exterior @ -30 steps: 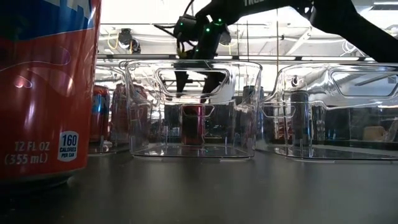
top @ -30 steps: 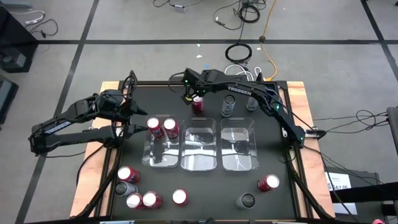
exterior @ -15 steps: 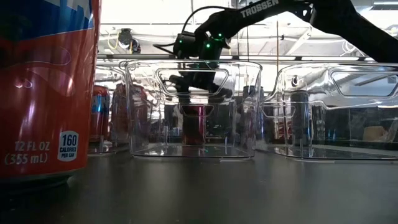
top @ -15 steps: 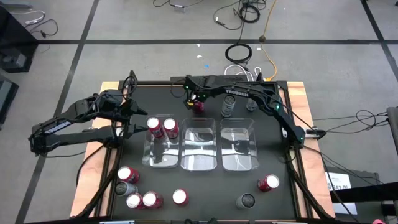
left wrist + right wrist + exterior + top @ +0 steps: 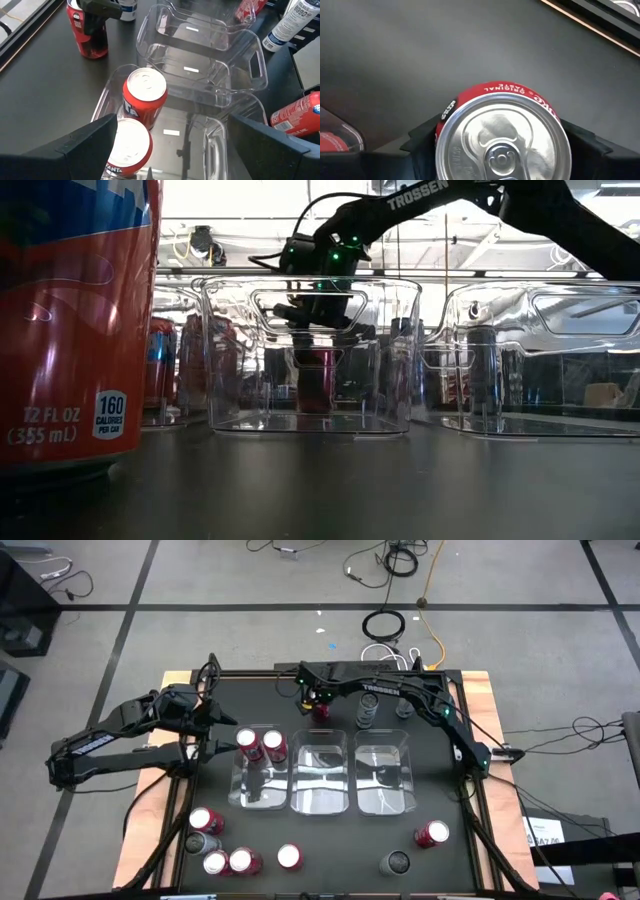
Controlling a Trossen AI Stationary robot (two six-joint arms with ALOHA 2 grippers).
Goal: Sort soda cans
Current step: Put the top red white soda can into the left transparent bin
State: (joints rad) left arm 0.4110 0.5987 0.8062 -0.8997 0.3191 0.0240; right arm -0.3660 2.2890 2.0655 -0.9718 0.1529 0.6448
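Note:
A red soda can (image 5: 502,135) stands upright on the black table near its far edge (image 5: 321,709), behind the middle bin (image 5: 312,375). My right gripper (image 5: 318,700) has come down over it, one finger on either side. My left gripper (image 5: 175,150) hangs open above the left clear bin (image 5: 240,795), touching nothing. That bin holds two upright red cans (image 5: 145,95) (image 5: 127,147). My right gripper pinches the red can's upper wall, just under the silver top, between its two fingers (image 5: 422,140) (image 5: 580,142). The fingers come from above, slanting steeply down. The can stands upright with its bottom on the table (image 5: 92,37).
Three clear bins sit side by side mid-table; the middle bin (image 5: 318,802) and the right bin (image 5: 383,802) hold no cans. Two dark cans (image 5: 367,712) (image 5: 403,705) stand right of the held can. Several red and dark cans (image 5: 243,861) (image 5: 396,862) stand near the front edge.
My right gripper has sunk from above the red can down around its top and rolled a little. The can has stayed where it was on the table.

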